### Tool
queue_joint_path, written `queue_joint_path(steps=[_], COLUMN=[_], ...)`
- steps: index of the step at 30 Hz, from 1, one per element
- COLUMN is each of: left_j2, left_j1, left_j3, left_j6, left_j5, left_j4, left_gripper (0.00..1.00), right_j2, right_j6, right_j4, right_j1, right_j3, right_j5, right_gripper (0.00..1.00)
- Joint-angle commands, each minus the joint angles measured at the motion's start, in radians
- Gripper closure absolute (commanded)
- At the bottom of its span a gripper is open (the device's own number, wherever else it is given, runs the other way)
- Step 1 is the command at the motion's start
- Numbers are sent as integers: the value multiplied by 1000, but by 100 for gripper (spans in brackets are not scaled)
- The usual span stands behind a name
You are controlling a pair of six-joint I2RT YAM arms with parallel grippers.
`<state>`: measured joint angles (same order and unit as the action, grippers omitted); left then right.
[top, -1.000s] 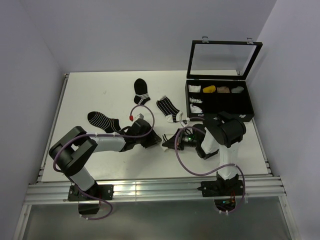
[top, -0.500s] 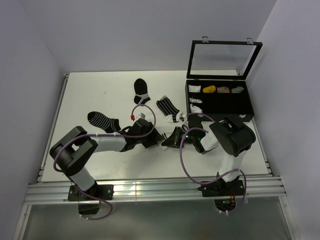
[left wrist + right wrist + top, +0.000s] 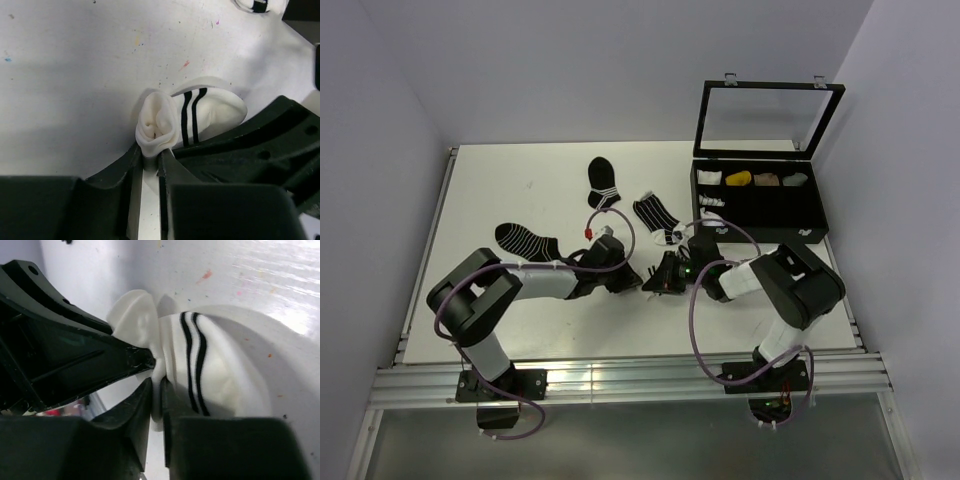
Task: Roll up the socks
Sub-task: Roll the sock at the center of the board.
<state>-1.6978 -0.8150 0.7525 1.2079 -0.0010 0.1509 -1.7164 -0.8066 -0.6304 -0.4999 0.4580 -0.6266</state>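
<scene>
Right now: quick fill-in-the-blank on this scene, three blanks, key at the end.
1. The left gripper and right gripper each have their jaws ___ on the white sock.
2. The white sock's cuff shows ___ black stripes.
3. The box has its lid standing ___.

Missing words: shut; two; open
</scene>
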Motion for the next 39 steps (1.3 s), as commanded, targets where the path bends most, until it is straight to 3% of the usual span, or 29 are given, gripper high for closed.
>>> queue_joint_path(steps=[1,6,12,16,24,39], left_j2=[-57,-54,6,49,98,73], left_j1=[-9,-7,-4,11,45,56], left_j3=[19,61,59,18,-2,15], left_j6=[-45,-51,-25,-8,-18,-48], left_j5=[-42,-111,-235,-260,-261,-220], left_j4=[-157,-327,-493,-536,-554,-521], left_gripper=[98,100,100,100,100,100], right_j2=[69,220,317,311,265,92], right_j6=[142,242,366,421,532,650], right_j4=[214,412,512,494,367,321], right_j1=[-49,-141,-294,-380,-555,-667], right_j3=[47,122,185,202,211,292], right_j5=[175,391,640,776,884,1001], right_gripper=[78,55,46,46,50,50])
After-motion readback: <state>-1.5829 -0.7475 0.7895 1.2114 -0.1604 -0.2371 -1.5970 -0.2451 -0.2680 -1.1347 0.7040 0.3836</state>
